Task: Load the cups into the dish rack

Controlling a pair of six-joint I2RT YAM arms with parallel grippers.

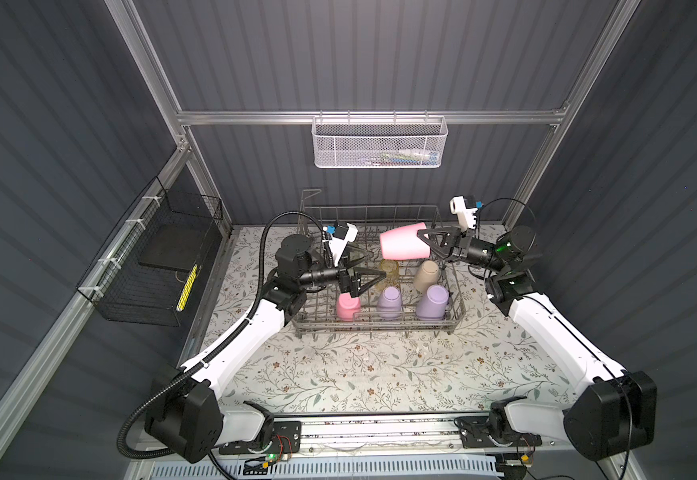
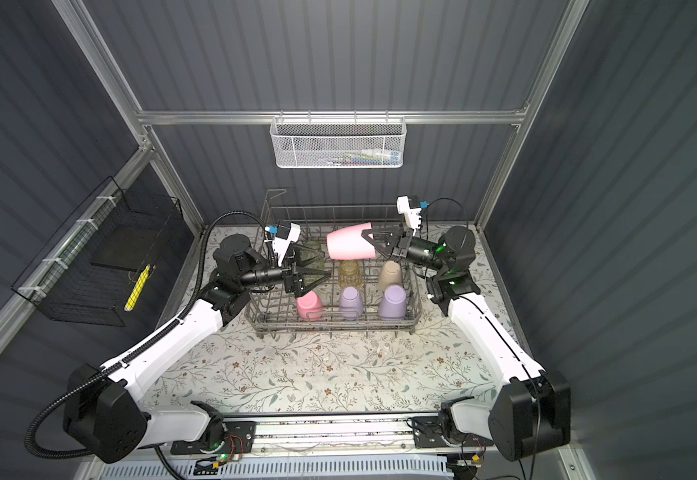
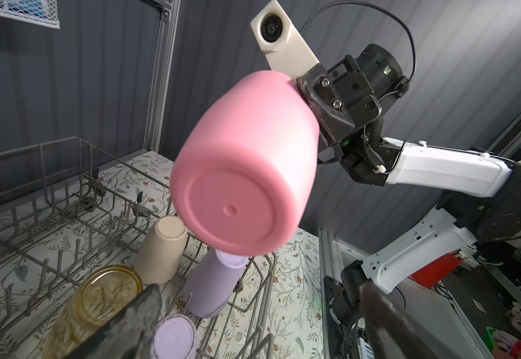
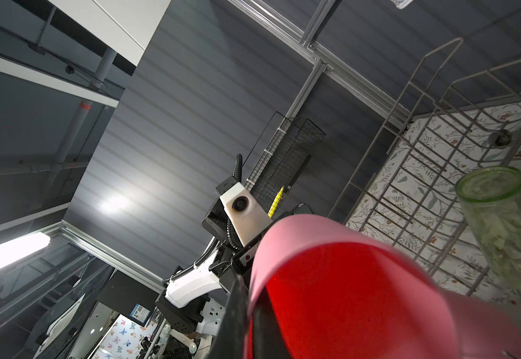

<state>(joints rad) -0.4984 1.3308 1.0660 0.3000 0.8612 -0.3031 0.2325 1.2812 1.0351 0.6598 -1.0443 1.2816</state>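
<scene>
Pink cup (image 1: 404, 242) sideways over dish rack (image 1: 371, 327), rim clenched by right gripper (image 1: 423, 241); left gripper (image 1: 374, 269) splayed, empty. Suggest: tip mouth down, seat at 12 o'clock.

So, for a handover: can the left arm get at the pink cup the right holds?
Probably yes: its fingers stand open, and the held pink cup turns its base to them with nothing between.

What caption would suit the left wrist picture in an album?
Right gripper holds a pink cup sideways above the dish rack.
</scene>
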